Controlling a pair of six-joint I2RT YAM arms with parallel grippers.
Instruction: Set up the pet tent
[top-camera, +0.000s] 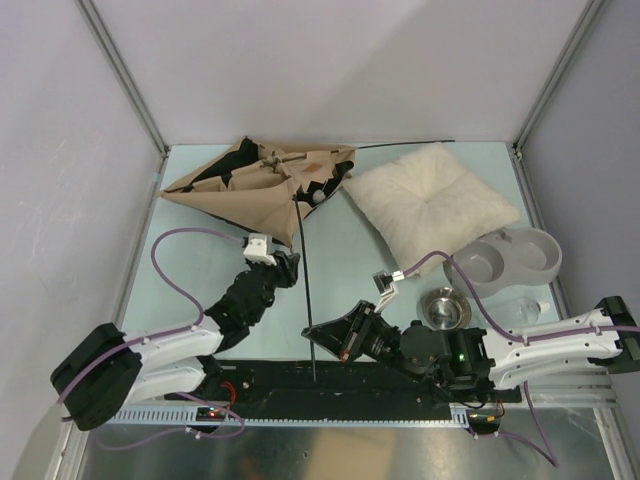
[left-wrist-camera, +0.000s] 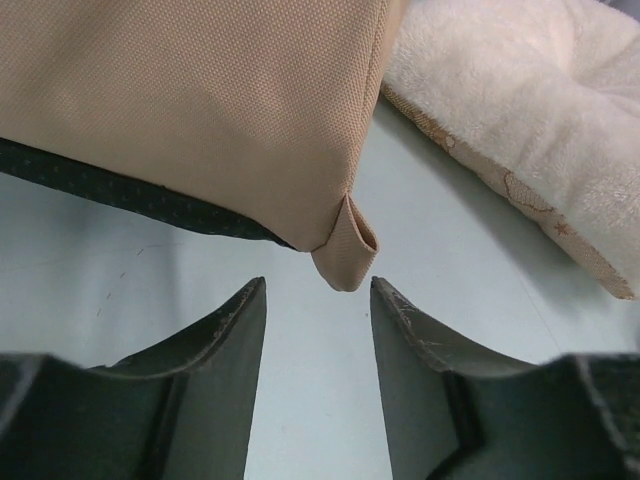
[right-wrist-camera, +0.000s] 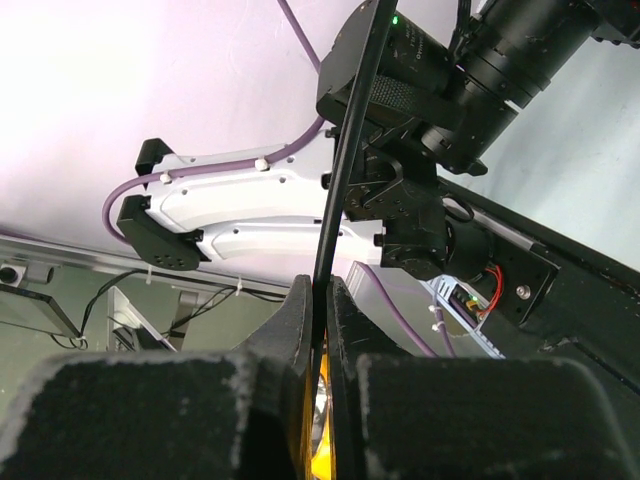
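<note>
Though crumpled, pet tent (top-camera: 250, 195) (shape unclear)

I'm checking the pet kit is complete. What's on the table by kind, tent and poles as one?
Tent with poles: 1
Pillow: 1
Double feeder: 1
Steel bowl: 1
Clear container, kind unclear: 1
Total: 5

The left arm (top-camera: 170, 347) and right arm (top-camera: 560, 335) wear glossy white shells over black joints — each trailing a looped lilac cable (top-camera: 153, 262) — ending in matte dark, scuffed claw fingers (left-wrist-camera: 215, 345).
</note>
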